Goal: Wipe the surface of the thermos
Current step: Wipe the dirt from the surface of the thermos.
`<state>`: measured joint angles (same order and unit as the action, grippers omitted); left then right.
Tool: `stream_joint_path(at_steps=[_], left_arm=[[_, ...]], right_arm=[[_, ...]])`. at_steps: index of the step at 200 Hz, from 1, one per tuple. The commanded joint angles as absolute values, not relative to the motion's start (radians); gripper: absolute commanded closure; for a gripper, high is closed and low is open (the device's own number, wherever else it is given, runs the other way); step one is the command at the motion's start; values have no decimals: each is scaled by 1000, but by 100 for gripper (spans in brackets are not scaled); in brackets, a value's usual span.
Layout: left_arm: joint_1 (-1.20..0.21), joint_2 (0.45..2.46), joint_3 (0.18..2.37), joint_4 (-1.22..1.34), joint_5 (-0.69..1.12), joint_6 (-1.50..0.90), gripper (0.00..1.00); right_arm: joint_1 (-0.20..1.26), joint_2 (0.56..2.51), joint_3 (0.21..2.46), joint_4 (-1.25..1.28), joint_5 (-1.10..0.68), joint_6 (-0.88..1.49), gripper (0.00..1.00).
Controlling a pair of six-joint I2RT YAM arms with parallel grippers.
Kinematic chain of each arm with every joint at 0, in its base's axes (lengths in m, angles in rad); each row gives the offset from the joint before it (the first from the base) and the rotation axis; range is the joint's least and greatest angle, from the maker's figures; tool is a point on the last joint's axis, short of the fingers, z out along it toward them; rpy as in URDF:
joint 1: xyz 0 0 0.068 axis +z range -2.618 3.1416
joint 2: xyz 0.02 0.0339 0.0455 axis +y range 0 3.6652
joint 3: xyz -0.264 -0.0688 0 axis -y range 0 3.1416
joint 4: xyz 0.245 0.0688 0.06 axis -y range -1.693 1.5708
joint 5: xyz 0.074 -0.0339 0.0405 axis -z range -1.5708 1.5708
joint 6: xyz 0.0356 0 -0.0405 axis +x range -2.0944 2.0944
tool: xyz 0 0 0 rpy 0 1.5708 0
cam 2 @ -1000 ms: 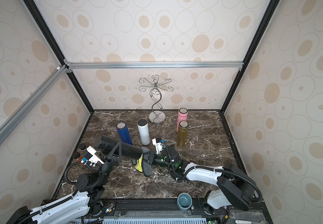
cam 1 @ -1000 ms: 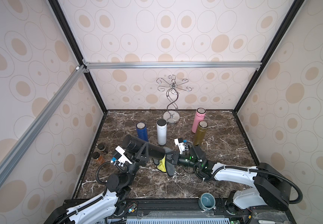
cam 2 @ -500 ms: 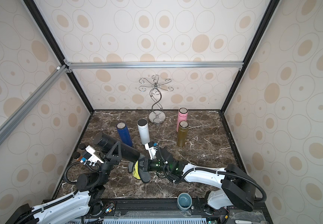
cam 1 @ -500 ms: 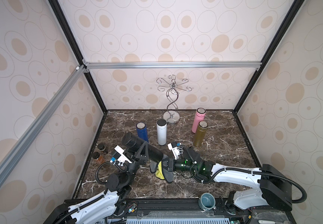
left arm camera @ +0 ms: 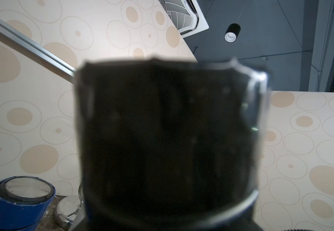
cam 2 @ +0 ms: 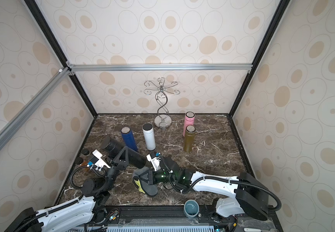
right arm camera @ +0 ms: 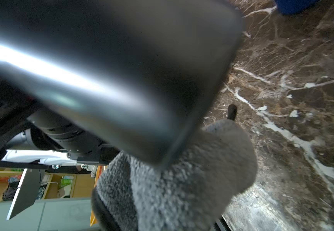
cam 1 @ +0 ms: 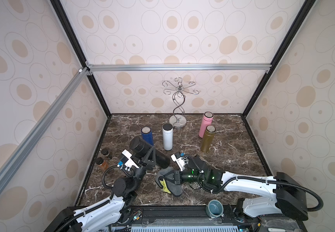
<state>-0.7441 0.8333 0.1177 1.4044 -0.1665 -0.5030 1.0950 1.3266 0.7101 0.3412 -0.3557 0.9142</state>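
right gripper (cam 1: 170,178) and its grey cloth (cam 1: 173,188) have slid nearer since a second ago, from the side of the black thermos (cam 1: 139,148) down to its base end. the left gripper (cam 1: 151,155) stays clenched around the thermos mid-body, holding it tilted above the marble table (cam 1: 232,160) at near left, cap end pointing far left. the right jaws are clamped on the cloth, which presses against the base edge.
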Motion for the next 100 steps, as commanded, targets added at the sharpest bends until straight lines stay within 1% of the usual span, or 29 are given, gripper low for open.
stream_joint_path(at_steps=[1,38,59,76,100], left_arm=[[-744,829,170,1454,-151,-491,100],[-746,857,157,1480,-139,-522,100],[-746,876,153,1495,-138,-531,100],[-748,888,155,1505,-135,-532,100],[-748,899,160,1518,-124,-534,100]], right_arm=[[1106,1309,771,328,-371,874,100],[1106,1340,905,212,-252,817,100],[1106,1375,973,185,-246,809,100],[1107,1396,1003,170,-239,812,100],[1109,1412,1018,106,-161,814,100]])
